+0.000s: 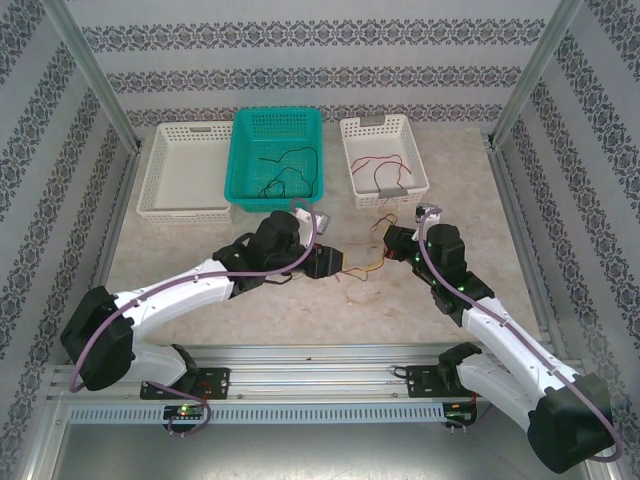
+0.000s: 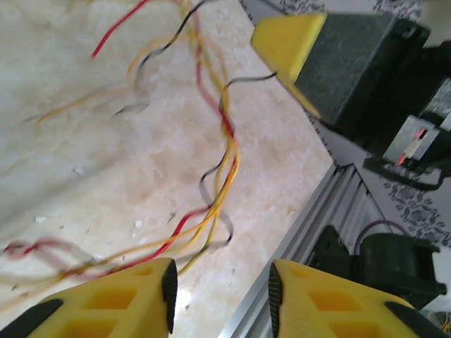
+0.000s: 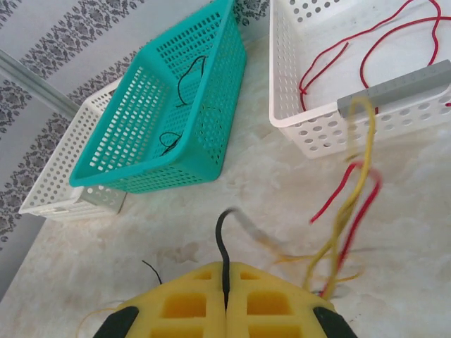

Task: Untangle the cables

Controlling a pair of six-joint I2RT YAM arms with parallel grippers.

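1. Teal basket (image 1: pixel 242 160): the reference container, the middle one of three in a row at the far side of the counter (image 1: pixel 300 310). Thin black strands (image 1: pixel 285 175) lie loosely curled on its perforated floor.
2. White tray (image 1: pixel 150 175): a low container with perforated walls, just left of the teal basket, their long sides close together.
3. White basket (image 1: pixel 352 160): just right of the teal basket, with a narrow gap between them. Red strands (image 3: pixel 363 67) lie in open loops on its floor. A grey strip (image 3: pixel 394 88) sits on its near rim.
4. Cables (image 2: pixel 224 151): a tangle of red, yellow-orange and black strands twisted about one another. It hangs above the counter in front of the teal basket's near right corner, between the two hands.
5. Left hand (image 2: pixel 222 299): in front of the teal basket's near right corner, well above the counter. It is released, its jaws standing well apart. The tangle's strands run down toward the left-side jaw; whether they touch it cannot be told.
6. Right hand (image 3: pixel 225 310): to the right of the teal basket and in front of the white basket. It is clenched, its jaws pressed together on the black cable (image 3: pixel 221 236). This cable rises from the seam between them and bends over, blurred, toward the tangle.
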